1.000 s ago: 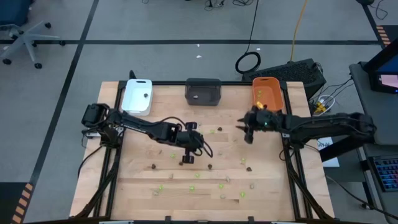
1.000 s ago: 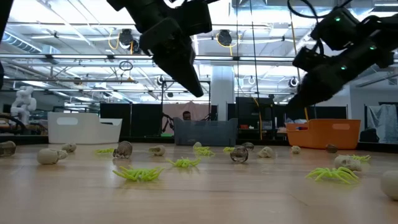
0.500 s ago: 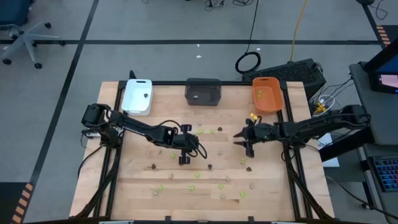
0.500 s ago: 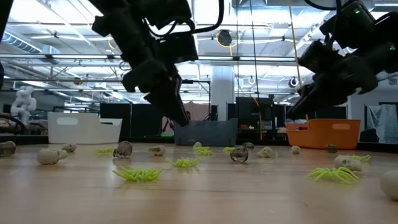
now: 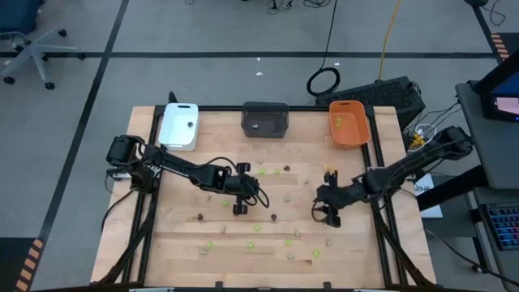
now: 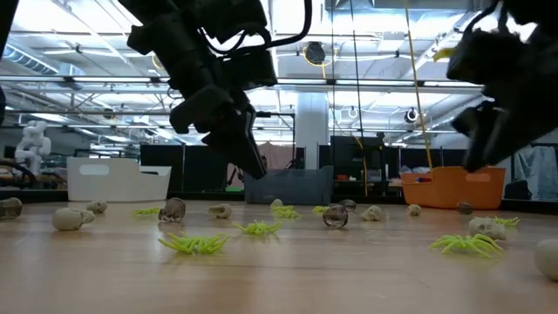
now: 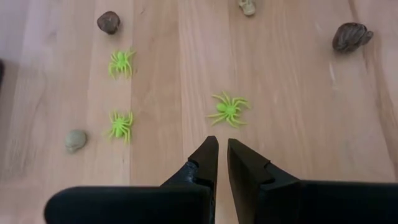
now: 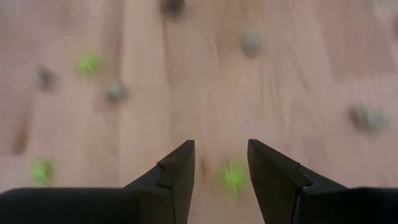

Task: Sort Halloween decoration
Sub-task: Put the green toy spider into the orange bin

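The Halloween decoration lies scattered over the wooden table: lime green spiders, dark brown lumps and pale beige skulls. My left gripper hangs shut over the table's middle and holds nothing. A green spider lies just beyond its tips. My right gripper stands open above the table's right part. In its blurred wrist view a green piece lies on the wood below the gap between its fingers.
Three trays stand along the far edge: white at the left, dark grey in the middle, orange at the right. More spiders and brown pieces lie around the left gripper. Bare wood shows between the pieces.
My right gripper has swung from beside the orange tray toward the table's near edge, turning as it went and staying open. My left gripper has sunk toward the table and then kept still. No piece has moved.
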`<state>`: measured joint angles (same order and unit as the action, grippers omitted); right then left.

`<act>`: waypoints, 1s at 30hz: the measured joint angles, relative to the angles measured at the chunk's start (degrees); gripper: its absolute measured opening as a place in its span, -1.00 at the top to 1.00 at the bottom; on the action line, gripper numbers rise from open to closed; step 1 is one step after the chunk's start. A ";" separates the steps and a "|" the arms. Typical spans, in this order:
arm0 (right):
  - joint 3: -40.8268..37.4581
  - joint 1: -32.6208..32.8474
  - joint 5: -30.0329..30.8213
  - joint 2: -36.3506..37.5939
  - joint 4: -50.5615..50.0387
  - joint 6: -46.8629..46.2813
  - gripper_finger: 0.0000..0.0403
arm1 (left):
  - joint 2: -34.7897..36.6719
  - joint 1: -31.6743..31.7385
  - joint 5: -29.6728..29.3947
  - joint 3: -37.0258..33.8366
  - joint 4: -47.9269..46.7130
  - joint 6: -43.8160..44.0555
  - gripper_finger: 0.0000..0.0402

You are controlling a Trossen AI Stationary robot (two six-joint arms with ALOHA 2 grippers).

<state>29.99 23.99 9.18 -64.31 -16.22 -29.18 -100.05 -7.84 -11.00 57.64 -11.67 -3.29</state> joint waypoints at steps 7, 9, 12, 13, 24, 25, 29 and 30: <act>0.62 3.87 1.26 -5.05 -4.62 -10.08 0.33 | 0.00 -1.13 0.07 -0.01 0.25 1.22 0.84; 0.62 4.26 1.33 -7.07 -4.18 -11.50 0.33 | 0.00 -1.67 0.15 -0.01 0.19 1.46 0.84; 0.64 4.63 1.63 -10.54 -3.22 -12.49 0.33 | 0.00 -2.45 0.23 0.00 0.20 1.76 0.84; 0.66 4.65 1.88 -11.68 -2.81 -12.78 0.33 | 0.00 -2.74 0.23 -0.01 0.14 2.33 0.84; 0.82 4.72 5.80 -15.30 -0.58 -15.18 0.55 | 0.00 -5.84 0.17 0.00 -2.37 4.55 0.84; 0.78 4.70 5.89 -15.32 -0.50 -15.12 0.64 | 0.00 -6.07 0.15 0.00 -2.63 4.75 0.84; 0.74 4.63 6.81 -15.41 0.25 -14.30 0.95 | 0.00 -6.83 -0.22 -0.01 -3.03 6.05 0.84; 0.71 4.65 7.41 -15.43 0.68 -14.22 0.96 | 0.00 -6.98 -0.27 -0.01 -3.01 6.05 0.84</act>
<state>30.70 28.64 16.59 -79.75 -15.54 -43.40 -100.05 -14.82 -11.28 57.63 -14.68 2.76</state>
